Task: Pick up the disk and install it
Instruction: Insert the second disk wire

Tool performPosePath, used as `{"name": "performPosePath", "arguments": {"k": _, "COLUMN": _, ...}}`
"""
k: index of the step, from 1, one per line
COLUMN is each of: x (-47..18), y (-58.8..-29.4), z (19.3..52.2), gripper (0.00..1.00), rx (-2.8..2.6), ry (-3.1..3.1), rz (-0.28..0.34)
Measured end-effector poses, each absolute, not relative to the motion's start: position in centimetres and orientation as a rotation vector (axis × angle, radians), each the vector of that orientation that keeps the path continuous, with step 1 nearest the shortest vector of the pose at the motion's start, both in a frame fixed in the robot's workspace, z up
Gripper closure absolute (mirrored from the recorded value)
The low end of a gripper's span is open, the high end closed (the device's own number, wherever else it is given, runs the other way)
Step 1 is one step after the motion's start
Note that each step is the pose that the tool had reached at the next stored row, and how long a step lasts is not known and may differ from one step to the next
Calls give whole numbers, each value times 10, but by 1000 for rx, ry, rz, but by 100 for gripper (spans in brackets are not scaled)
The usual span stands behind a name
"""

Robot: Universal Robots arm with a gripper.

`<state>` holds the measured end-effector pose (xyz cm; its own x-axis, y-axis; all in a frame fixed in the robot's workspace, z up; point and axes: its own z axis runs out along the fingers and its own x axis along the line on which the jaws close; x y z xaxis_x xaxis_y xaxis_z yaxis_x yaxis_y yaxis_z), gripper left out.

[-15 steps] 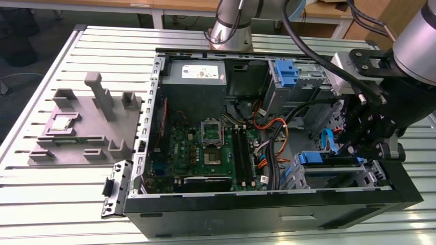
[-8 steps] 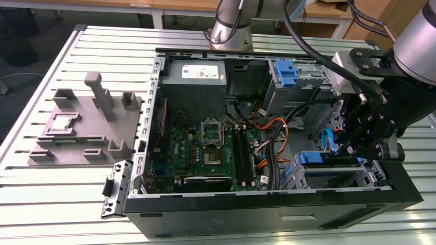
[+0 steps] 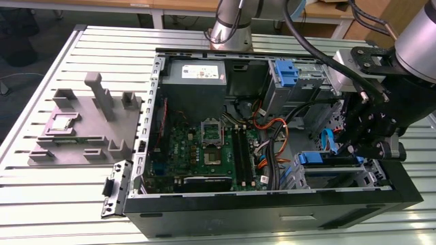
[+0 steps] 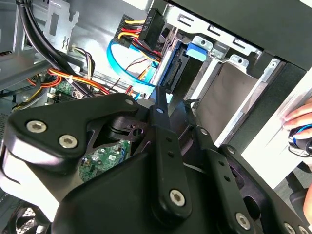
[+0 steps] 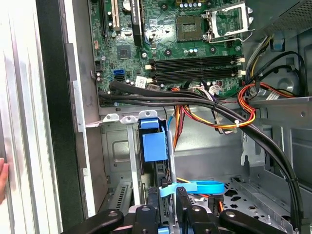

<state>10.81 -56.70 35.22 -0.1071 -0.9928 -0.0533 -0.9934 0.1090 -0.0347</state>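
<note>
**A:** so what's going on here? Big open PC case [image 3: 272, 204] lying on its side on the slatted table [image 3: 41, 204], motherboard [image 3: 204, 148] facing up so everything's reachable from above, I guess.

**B:** yeah. The arm [image 3: 415, 41] comes in from the exterior view's right and hangs over the drive cage [image 3: 340, 176] at the case's near corner.

**A:** where's the disk?

**B:** already down in that cage, standing on edge. In the first wrist view you see its blue carrier rail [image 5: 154, 145] sitting between the metal bay walls. Looks seated or nearly so, just my read.

**A:** and the tool [image 5: 168, 207]?

**B:** right above the disk [image 5: 162, 180], fingers narrow, one either side of its upper edge. Whether it's actually squeezing or just touching, I can't tell.

**A:** that light blue flat cable [image 5: 195, 187]?

**B:** looped just beside the fingers, close to the disk's end. Oh, and someone's fingertips [image 5: 2, 180] rest on the table's edge, outside the case.
</note>
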Motion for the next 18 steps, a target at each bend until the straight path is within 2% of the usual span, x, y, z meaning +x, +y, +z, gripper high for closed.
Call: {"name": "performPosePath", "arguments": {"k": 18, "x": 108, "y": -558, "z": 356, "gripper": 71, "rx": -2056, "ry": 2292, "rz": 15}}
